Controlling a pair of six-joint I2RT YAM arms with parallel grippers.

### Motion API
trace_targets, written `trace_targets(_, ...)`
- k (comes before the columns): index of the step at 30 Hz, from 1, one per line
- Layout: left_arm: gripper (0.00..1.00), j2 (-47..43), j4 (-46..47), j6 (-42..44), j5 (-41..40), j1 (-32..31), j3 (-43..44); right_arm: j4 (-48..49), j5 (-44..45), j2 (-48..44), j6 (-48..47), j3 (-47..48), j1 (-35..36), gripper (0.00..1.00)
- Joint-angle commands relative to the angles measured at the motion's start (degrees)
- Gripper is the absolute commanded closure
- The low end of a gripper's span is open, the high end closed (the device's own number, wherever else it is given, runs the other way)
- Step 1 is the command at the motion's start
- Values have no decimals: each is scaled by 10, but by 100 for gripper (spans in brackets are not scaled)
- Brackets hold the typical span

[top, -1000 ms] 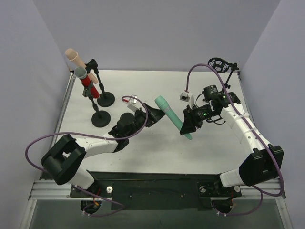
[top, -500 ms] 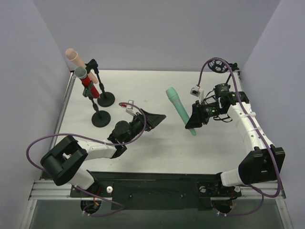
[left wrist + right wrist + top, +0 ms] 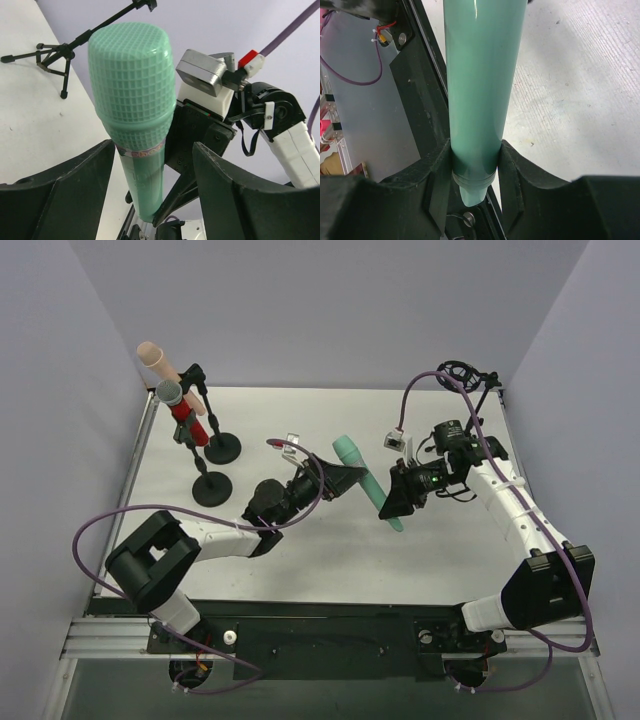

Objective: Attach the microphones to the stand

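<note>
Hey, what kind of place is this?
Probably a robotics lab test cell: a left arm and right arm bolted along a white table, plain grey walls boxing it in, a teal microphone as prop.

Both arms: white link shells, chunky black joint housings. Purple cable loops off each wrist. It ends in a red-tagged plug on the grey-white wrist camera box. Green LEDs glow near the right wrist. Fingers matte black, wedge-shaped.
</note>
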Motion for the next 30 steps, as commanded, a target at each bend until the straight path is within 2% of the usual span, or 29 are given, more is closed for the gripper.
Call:
trace_targets(1,27,2,-52,9,-20,-5,40,-2,-12,-15,-10,-5,4,100)
trace_targets(4,43,2,-55,12,-24,-6,45,-2,-9,-11,-12,-8,7,100)
trace_targets(15,43,17,-37,21,30,-5,55,-17,11,0,-20,5,10,100)
trace_targets(20,39,16,-40,26,37,-3,56,-22,12,-2,-27,6,10,100)
trace_targets(23,41,16,-42,25,36,1,61,-23,16,-2,-27,3,13,100)
trace_targets(25,46,15,-46,25,33,2,63,-24,20,-1,-29,4,15,100)
trace_targets(27,59,16,-45,24,36,4,68,-28,25,-1,-32,4,19,99)
trace_targets(28,70,18,-39,23,41,6,69,-28,27,0,-33,5,21,97)
trace_targets(29,77,21,-35,19,44,9,69,-30,27,0,-36,5,21,94)
trace_targets(30,90,22,-25,16,51,13,70,-32,29,-1,-37,5,21,88)
